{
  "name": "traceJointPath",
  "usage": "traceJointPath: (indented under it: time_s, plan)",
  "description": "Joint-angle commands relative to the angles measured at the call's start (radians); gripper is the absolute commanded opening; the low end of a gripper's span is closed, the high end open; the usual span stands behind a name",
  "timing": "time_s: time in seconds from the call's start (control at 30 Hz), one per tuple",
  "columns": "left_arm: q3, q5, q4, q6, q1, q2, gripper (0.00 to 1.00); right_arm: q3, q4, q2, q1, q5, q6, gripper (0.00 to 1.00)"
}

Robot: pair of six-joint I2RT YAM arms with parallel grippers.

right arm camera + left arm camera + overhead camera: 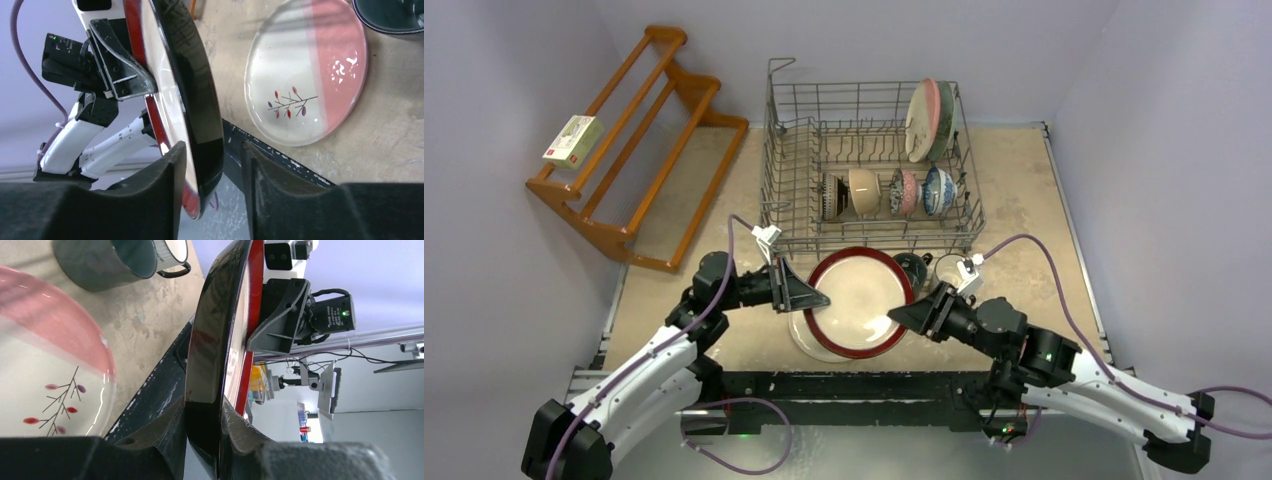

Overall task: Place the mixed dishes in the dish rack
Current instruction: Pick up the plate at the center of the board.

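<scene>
A dark plate [856, 300] with a red rim and cream face is held tilted above the table's near edge. My left gripper [817, 298] is shut on its left rim; the left wrist view shows both fingers [240, 425] pressed against the dark plate [220, 340]. My right gripper [902, 318] straddles the right rim, open, with a gap beside the plate's black underside [200, 100]. A pink-and-white plate [310, 75] with a branch motif lies flat beneath. A dark teal mug [912, 268] and a white mug [944, 268] stand behind. The dish rack [774, 170] holds several bowls [864, 190] and two upright plates [929, 120].
A brown wooden slatted shelf [639, 140] leans at the back left with a small box [573, 140] on it. The mugs stand close to the rack's front wall. The table's dark front edge [280, 160] runs just below the held plate.
</scene>
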Motion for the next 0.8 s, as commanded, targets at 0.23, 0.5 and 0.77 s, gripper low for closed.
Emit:
traceJointPath:
  time_s: [0.23, 0.5, 0.77]
  plan:
    - [0.045, 0.063, 0.244, -0.116, 0.007, -0.023, 0.0, -0.06, 0.159, -0.005, 0.005, 0.026, 0.077, 0.6]
    - [0.041, 0.066, 0.259, -0.129, 0.007, -0.022, 0.0, -0.112, 0.362, -0.003, 0.005, -0.003, 0.09, 0.54]
    - [0.035, 0.067, 0.27, -0.132, 0.009, -0.01, 0.0, -0.11, 0.407, 0.005, 0.005, -0.004, 0.082, 0.12]
